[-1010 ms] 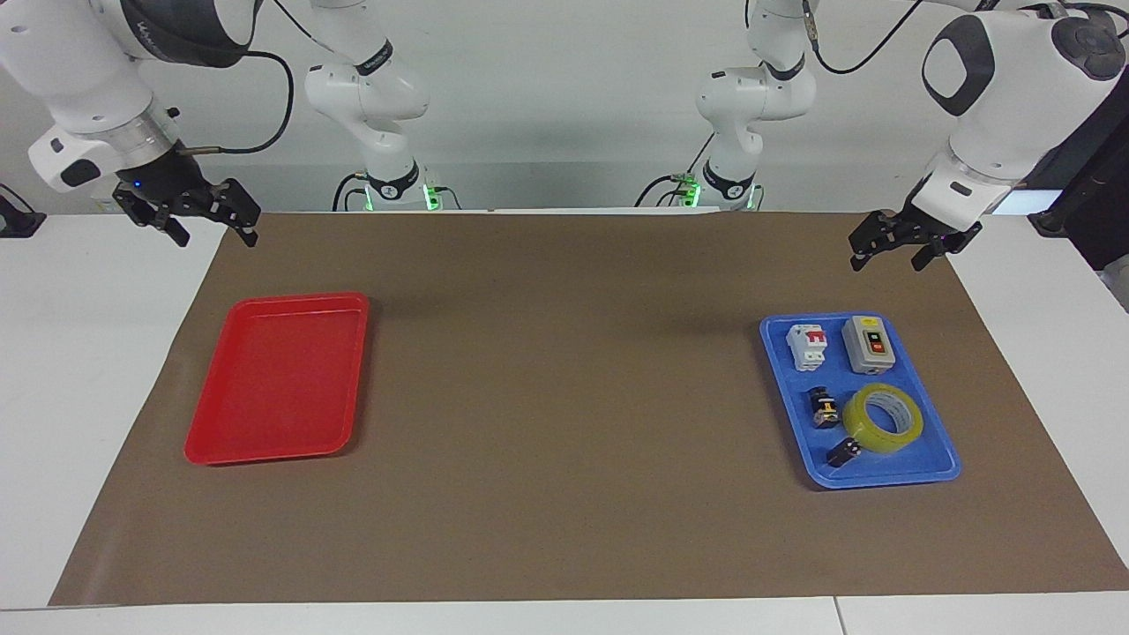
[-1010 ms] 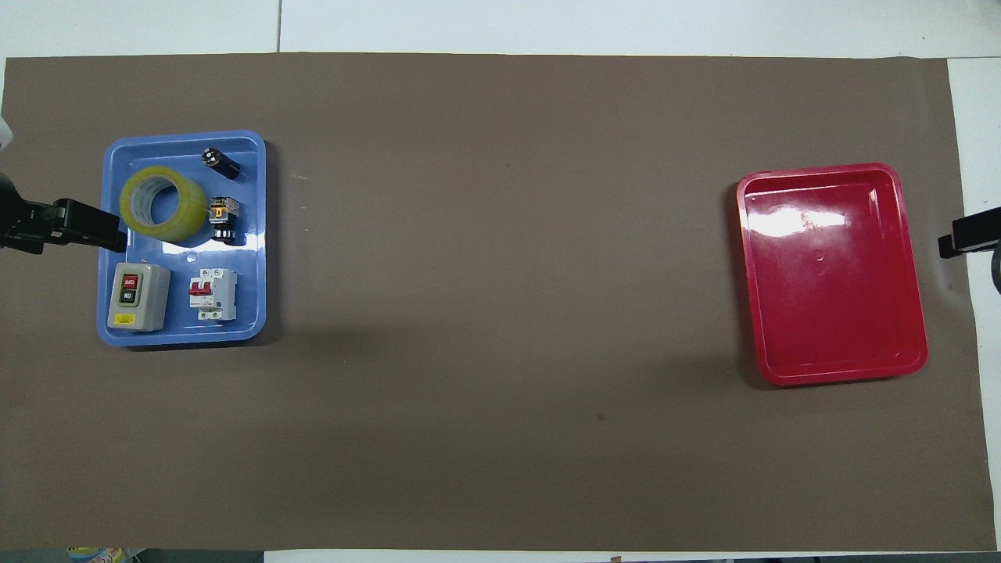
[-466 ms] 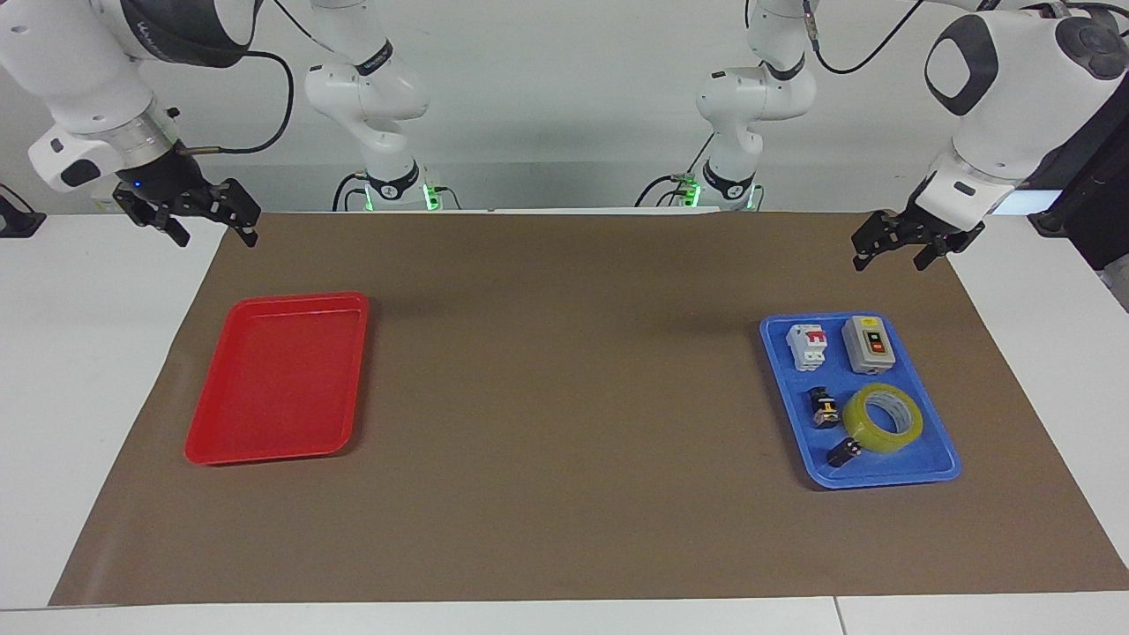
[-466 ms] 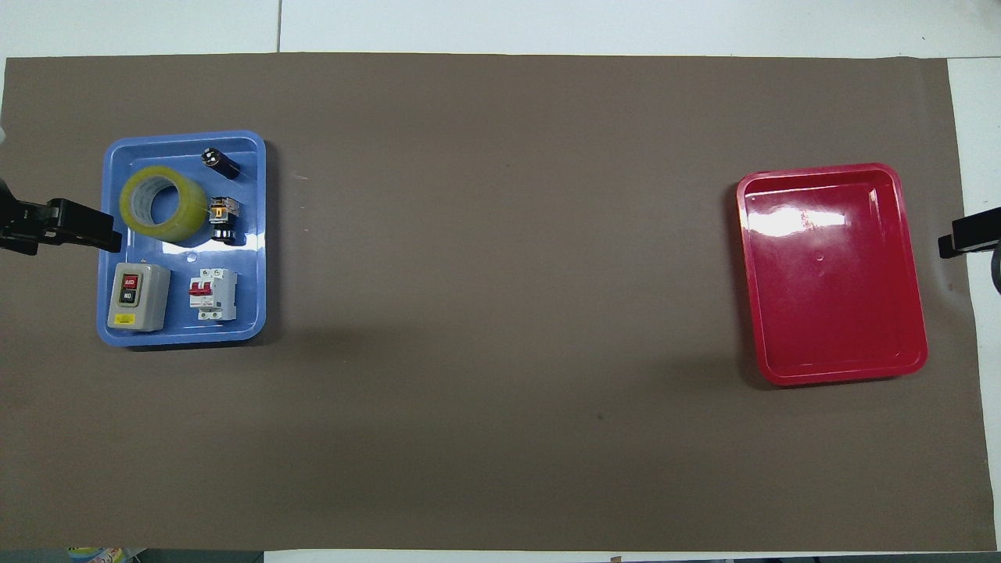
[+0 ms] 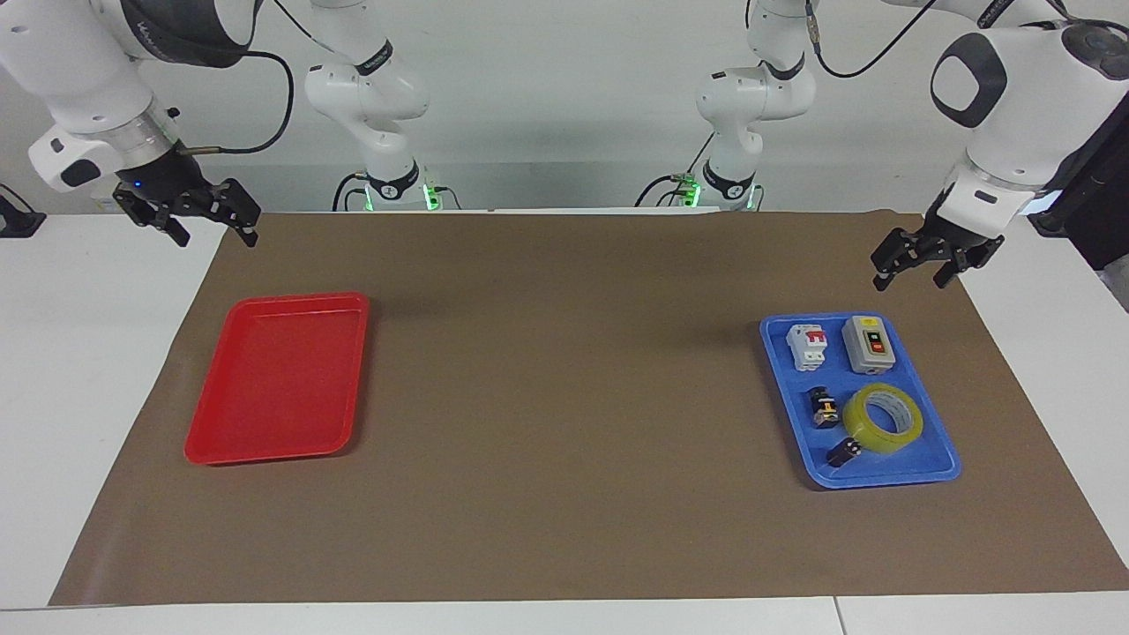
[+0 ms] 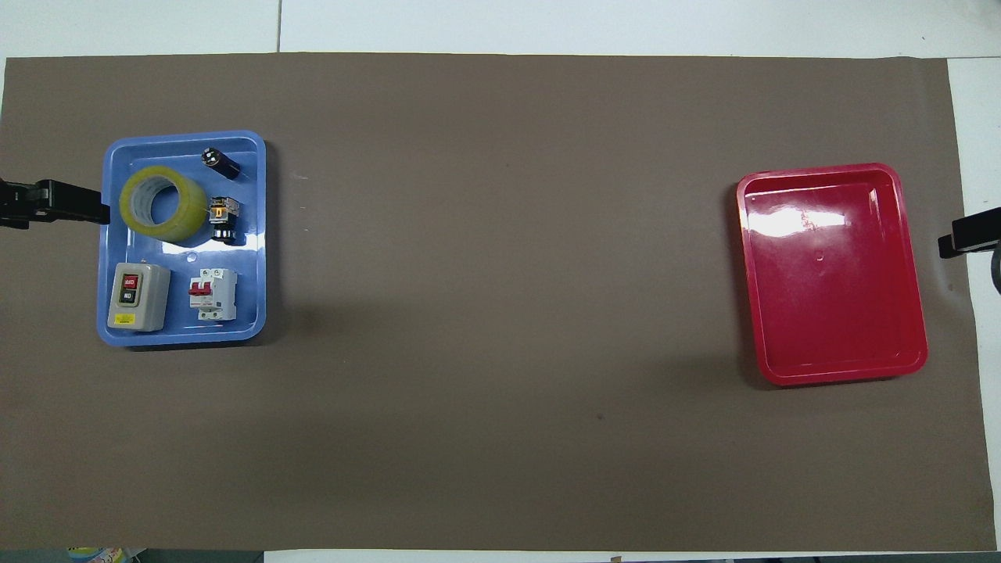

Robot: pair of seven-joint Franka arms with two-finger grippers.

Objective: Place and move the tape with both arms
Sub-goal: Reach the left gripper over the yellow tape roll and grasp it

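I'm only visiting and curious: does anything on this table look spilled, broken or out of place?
Nothing stands out. The tape lies flat in the blue tray among small parts; the red tray is empty.

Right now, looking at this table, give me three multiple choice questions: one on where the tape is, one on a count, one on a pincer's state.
1. Where is the tape?
A. in the blue tray
B. in the red tray
C. on the bare mat

2. How many trays are on the mat?
A. one
B. two
C. three

3. What is the left pincer doing?
A. gripping the tape
B. pressing a switch
C. hanging open, holding nothing

Answers: 1 A, the roll lies in the blue tray. 2 B, that and a red tray. 3 C, it hangs over the mat.
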